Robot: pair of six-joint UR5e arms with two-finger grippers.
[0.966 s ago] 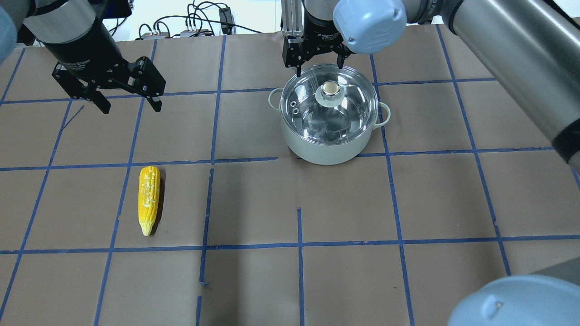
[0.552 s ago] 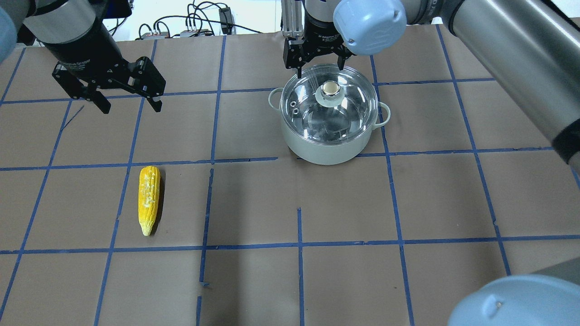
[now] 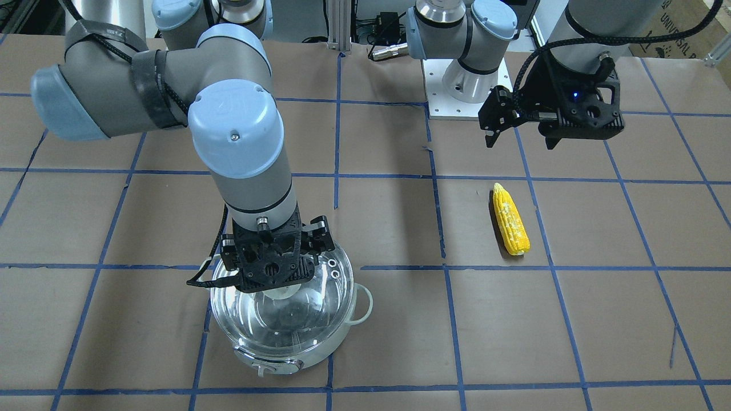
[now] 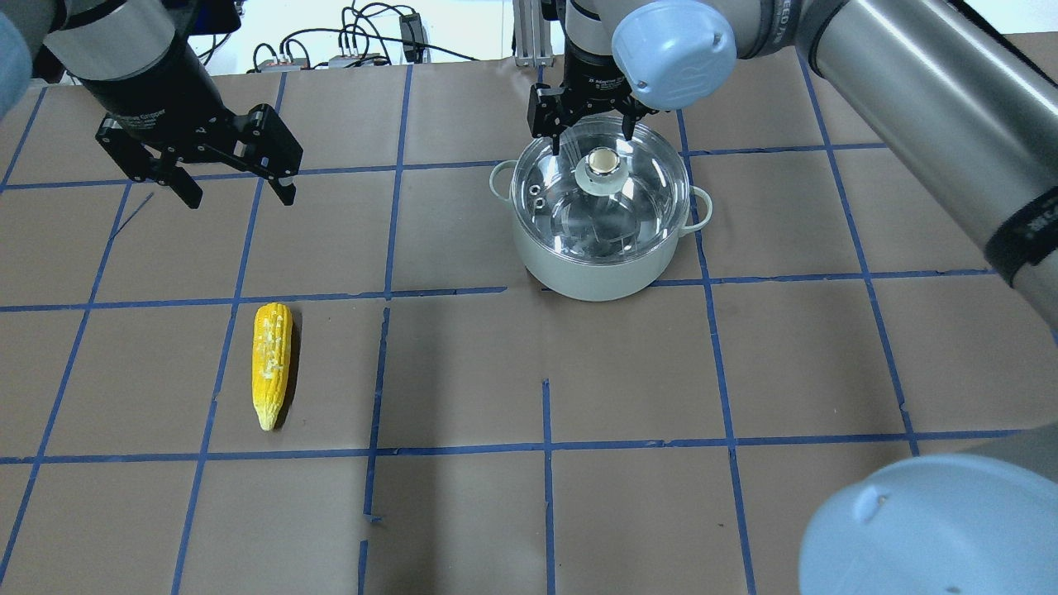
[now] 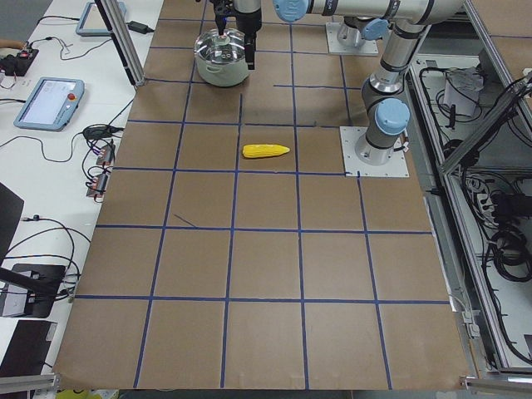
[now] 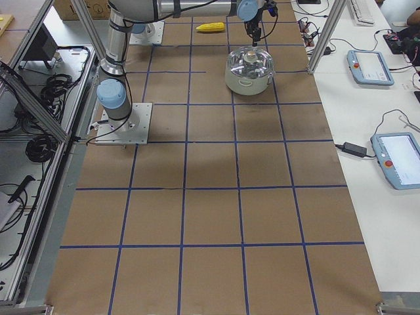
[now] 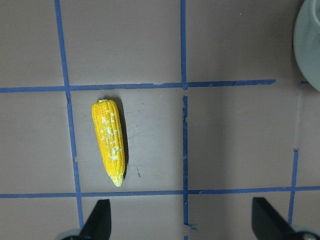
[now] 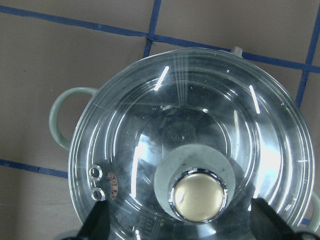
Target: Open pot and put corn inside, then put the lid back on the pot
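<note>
Lid (image 4: 632, 194) sits closed on the pot (image 4: 595, 268), clear glass over the shiny steel bowl, with its tan-capped knob (image 4: 602, 163) upright at the centre and two small metal-ringed vent holes (image 8: 95, 182) near one edge; the pot stands on the brown-papered table (image 4: 463, 372) on the robot's right side, its pale green loop handles (image 8: 57, 122) sticking out to either side and a small tab (image 3: 274, 368) on the wall facing away from the robot. The right gripper (image 4: 593, 140) hangs directly over the lid with its jaws spread wide; in the right wrist view the two dark fingertips (image 8: 97, 225) flank the knob with clear gaps on both sides, so nothing is clamped. The corn (image 4: 272, 364) lies flat on the table on the robot's left side, well apart from the pot, inside one square of the blue tape grid (image 4: 384, 293), its pointed end turned toward the robot. The left gripper (image 4: 240, 197) hovers above the table beyond the blunt end of the corn, farther from the robot, apart from it; its jaws are wide apart too, and the left wrist view looks straight down on the cob with both fingertips (image 7: 97, 222) at the lower edge and a sliver of the pot at the upper right corner.
</note>
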